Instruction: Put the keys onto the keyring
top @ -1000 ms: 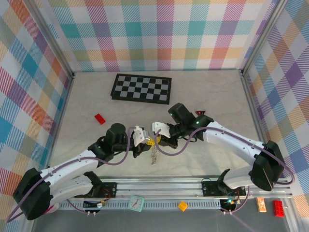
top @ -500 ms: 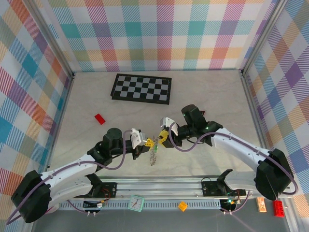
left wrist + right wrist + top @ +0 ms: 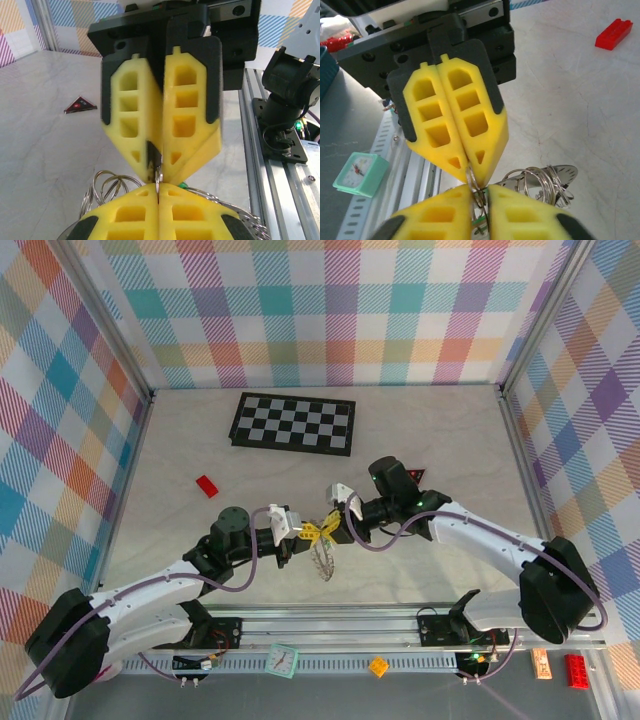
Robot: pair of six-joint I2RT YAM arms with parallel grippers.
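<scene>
My left gripper [image 3: 303,533] and right gripper [image 3: 333,527] meet tip to tip well above the table. Under them hangs the keyring [image 3: 323,560], a grey plate fringed with wire loops [image 3: 555,181]. In the left wrist view my left gripper [image 3: 158,189] is shut on a small wire loop [image 3: 159,174] of the keyring. The right fingers [image 3: 190,145] facing it pinch a thin silver wire ring. In the right wrist view my right gripper [image 3: 480,194] is closed on that metal. A green key head [image 3: 183,185] peeks out below.
A black-and-white checkerboard [image 3: 293,423] lies at the back. A red brick [image 3: 206,486] sits left, a red triangle [image 3: 414,474] behind the right arm. The aluminium rail [image 3: 400,625] runs along the near edge, with a teal clock [image 3: 360,173] beside it.
The right gripper drew back to the right, then came in again to meet the left gripper's tips. The left gripper turned slightly, and the hanging keyring swung and turned flatter.
</scene>
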